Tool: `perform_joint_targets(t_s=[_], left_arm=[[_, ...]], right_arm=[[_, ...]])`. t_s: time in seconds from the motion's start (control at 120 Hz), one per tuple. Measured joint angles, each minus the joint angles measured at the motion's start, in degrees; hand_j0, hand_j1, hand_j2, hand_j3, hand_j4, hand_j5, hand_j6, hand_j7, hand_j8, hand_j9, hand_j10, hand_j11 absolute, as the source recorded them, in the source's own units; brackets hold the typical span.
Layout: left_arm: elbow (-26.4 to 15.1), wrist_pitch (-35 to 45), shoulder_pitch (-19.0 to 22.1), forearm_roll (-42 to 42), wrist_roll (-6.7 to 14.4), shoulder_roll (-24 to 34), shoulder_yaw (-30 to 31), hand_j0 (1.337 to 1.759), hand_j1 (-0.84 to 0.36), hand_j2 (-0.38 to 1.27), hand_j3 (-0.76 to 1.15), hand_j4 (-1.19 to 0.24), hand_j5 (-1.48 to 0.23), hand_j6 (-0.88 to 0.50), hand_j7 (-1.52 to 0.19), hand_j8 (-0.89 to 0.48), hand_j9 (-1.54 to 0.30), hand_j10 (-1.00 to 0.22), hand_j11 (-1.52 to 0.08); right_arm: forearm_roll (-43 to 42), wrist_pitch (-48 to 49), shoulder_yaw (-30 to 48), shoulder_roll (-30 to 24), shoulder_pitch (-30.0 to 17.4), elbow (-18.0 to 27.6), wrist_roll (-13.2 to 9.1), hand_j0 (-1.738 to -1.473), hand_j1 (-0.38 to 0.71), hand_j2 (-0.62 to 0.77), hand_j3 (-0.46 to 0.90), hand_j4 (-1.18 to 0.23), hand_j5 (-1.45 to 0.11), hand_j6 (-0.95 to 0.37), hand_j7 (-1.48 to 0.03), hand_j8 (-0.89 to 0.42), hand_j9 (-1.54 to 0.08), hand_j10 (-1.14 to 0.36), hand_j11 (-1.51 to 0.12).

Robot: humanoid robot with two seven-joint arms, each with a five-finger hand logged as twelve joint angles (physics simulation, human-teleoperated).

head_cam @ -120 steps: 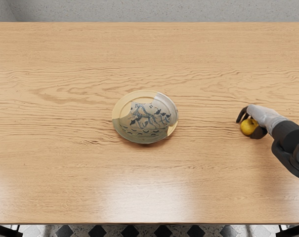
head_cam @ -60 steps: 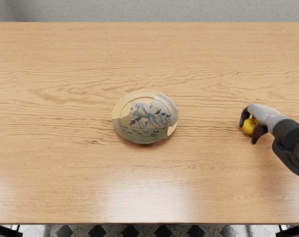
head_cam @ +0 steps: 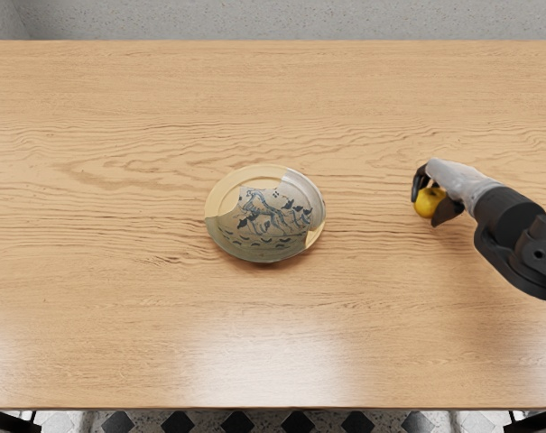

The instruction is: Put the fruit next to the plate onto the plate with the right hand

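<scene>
A view looking down at a slant on a wooden table (head_cam: 119, 316) that fills nearly the whole frame. Along the bottom edge, below the table's near side, a thin strip of black-and-white checkered floor (head_cam: 236, 422) shows, with dark shapes at both bottom corners too cut off to name. The tabletop is light brown with wavy grain running left to right and a pale sheen across its lower middle

At the right edge, a little below mid-height, the right arm (head_cam: 516, 244) comes in: a bulky black forearm that narrows to a grey wrist and points up and left toward the frame's centre

Just left of centre lies a round plate (head_cam: 220, 194) with a cream rim and a grey-blue middle painted with dark figures. Nothing lies on it

At the end of the arm, right of the plate and slightly above its level, the right hand (head_cam: 439, 189) is clasped around a small yellow fruit (head_cam: 428, 202). Dark fingers (head_cam: 420, 183) curl over the fruit's upper left side and another dark digit presses its lower right side, so the yellow shows between them. The fruit is well apart from the plate, with bare wood between the two. Whether it rests on the table or is lifted clear cannot be told

Beyond, the tabletop runs to its straight far edge near the top of the frame, and above that is a band of plain grey wall (head_cam: 273, 18)
</scene>
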Motion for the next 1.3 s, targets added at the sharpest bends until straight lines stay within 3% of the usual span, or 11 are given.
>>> perform_joint_targets(t_s=[0.383,0.758,1.3], left_arm=[[0.0,0.0,0.1,0.0,0.0,0.0,0.0,1.658,0.35,0.00,0.00,0.00,0.00,0.00,0.00,0.00,0.00,0.00,0.00],[0.0,0.0,0.0,0.0,0.0,0.0,0.0,1.658,0.35,0.00,0.00,0.00,0.00,0.00,0.00,0.00,0.00,0.00,0.00],[0.0,0.0,0.0,0.0,0.0,0.0,0.0,1.658,0.35,0.00,0.00,0.00,0.00,0.00,0.00,0.00,0.00,0.00,0.00]], right_arm=[[1.1,3.3,0.3,7.4,6.0,-2.2,-0.1,-1.652,0.37,0.37,0.00,-0.74,-1.20,-0.32,-1.10,-0.25,-1.16,-0.59,-1.18],[1.4,6.3,0.4,17.0,10.9,-6.3,-0.1,-1.654,0.36,0.35,0.00,-0.77,-1.21,-0.32,-1.09,-0.25,-1.17,-0.59,-1.19],[1.1,6.2,0.5,25.6,11.6,-6.7,-0.1,-1.652,0.35,0.33,0.00,-0.79,-1.18,-0.35,-1.09,-0.27,-1.16,-0.60,-1.16]])
